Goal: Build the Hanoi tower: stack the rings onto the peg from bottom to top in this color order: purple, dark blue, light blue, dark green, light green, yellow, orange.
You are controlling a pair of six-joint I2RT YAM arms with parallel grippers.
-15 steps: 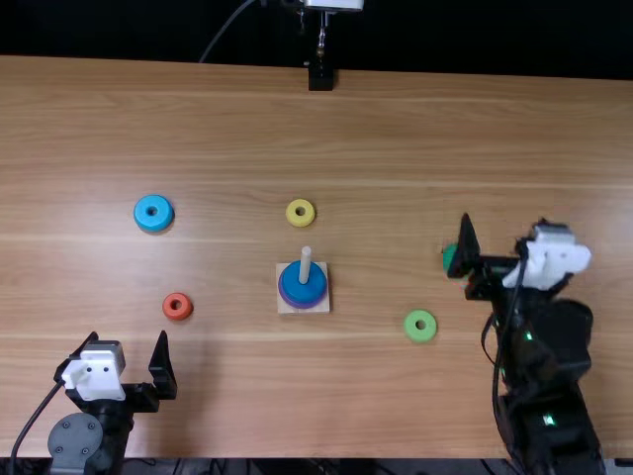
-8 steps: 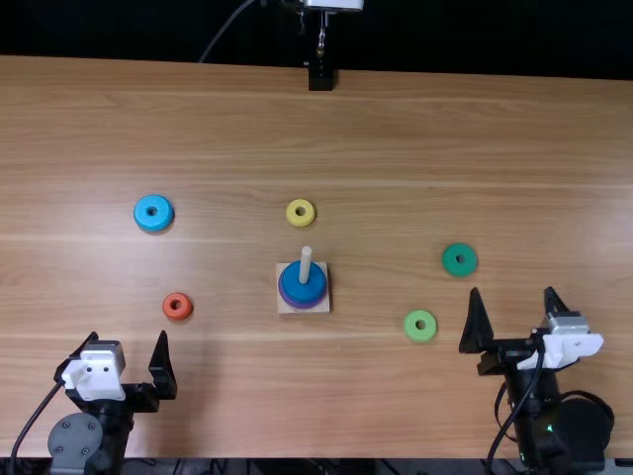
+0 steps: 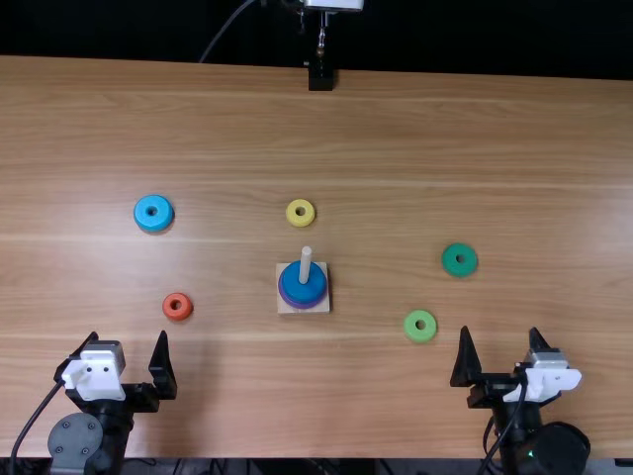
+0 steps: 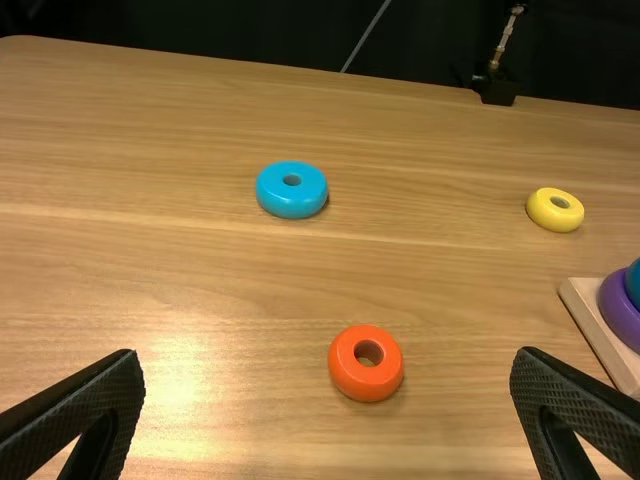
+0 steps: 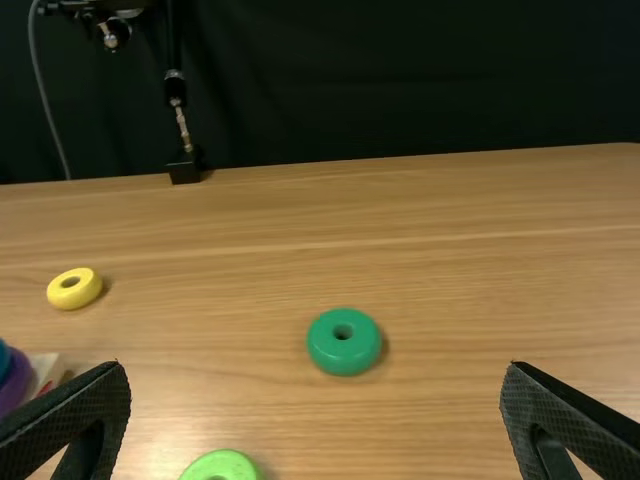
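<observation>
My left gripper [image 3: 130,362] stands open at the near left; in the left wrist view the same left gripper [image 4: 328,410] has nothing between its fingers. My right gripper [image 3: 500,354] is open at the near right; the right wrist view has this right gripper [image 5: 310,415] empty too. On the peg [image 3: 306,265] a dark blue ring [image 3: 302,288] lies over a purple ring [image 3: 286,299]. Lying loose are the light blue ring [image 3: 153,213], orange ring [image 3: 177,306], yellow ring [image 3: 300,213], dark green ring [image 3: 459,259] and light green ring [image 3: 419,326].
The peg's square wooden base [image 3: 321,304] sits mid-table, between the two arms. A black stand [image 3: 320,77] is at the table's [image 3: 415,129] far edge.
The right arm has drawn back from beside the dark green ring toward the near edge, uncovering that ring. Its gripper has stayed open. The left arm and the rings have stayed put.
</observation>
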